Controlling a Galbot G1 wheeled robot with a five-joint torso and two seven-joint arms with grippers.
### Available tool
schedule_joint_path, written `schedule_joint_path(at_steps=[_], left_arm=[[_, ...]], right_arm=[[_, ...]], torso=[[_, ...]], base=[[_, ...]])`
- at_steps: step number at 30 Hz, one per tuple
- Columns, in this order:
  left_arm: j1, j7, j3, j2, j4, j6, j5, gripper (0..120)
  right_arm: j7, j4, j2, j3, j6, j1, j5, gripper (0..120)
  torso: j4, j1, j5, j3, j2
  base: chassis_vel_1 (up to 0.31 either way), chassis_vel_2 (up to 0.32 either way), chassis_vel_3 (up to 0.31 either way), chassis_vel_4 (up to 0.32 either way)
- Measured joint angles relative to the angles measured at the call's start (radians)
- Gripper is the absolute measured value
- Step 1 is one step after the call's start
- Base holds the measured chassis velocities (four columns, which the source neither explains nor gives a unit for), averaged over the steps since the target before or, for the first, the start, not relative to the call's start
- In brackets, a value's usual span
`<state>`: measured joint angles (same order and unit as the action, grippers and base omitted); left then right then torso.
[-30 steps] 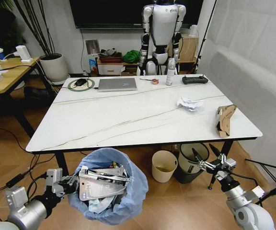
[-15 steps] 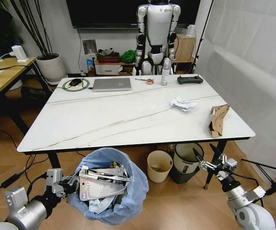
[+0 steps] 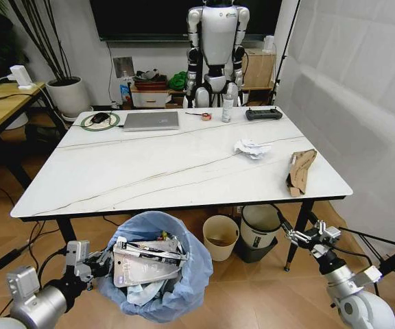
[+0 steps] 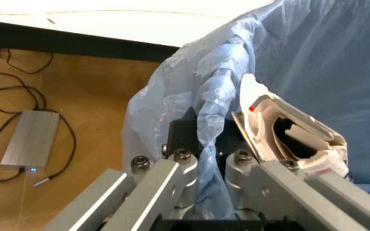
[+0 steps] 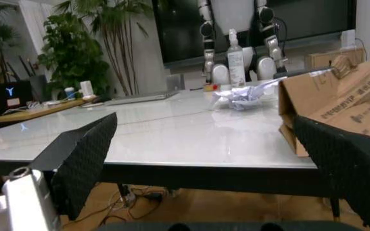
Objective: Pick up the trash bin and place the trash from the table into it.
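The camera has drifted right. The left gripper [image 3: 96, 262] stays clamped on the rim of the trash bin [image 3: 158, 274], crinkly blue-lined and stuffed, below the table's [image 3: 149, 164] near edge; right gripper [image 3: 306, 235] spread, empty.

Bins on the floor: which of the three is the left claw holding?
The round bin lined with a crinkled light-blue plastic bag, full of litter. The left claw grips its rim; the cream bin and black-rimmed white bin stand untouched under the table.
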<state>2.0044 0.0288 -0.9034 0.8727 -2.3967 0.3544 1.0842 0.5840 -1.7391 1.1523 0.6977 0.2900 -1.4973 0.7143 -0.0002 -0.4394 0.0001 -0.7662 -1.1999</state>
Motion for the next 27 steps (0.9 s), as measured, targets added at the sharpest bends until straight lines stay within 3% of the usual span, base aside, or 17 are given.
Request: schedule_joint_path(at_steps=[17,27], left_arm=[[0.0,0.001,0.005,0.002,-0.001,0.002,-0.004,0],[-0.004,0.004,0.009,0.001,0.0,0.004,-0.001,0]], right_arm=[[0.008,0.01,-0.006,-0.01,-0.001,0.01,0.001,100],[-0.002,0.027,-0.016,-0.03,0.006,0.03,-0.014,100]], torso=[[0.0001,0.0,-0.0001,0.0,0.0],[0.0,0.0,0.0001,0.0,0.0]], base=[[-0.097,-0.092,0.106,0.101],[-0.02,-0.021,0.011,0.017]])
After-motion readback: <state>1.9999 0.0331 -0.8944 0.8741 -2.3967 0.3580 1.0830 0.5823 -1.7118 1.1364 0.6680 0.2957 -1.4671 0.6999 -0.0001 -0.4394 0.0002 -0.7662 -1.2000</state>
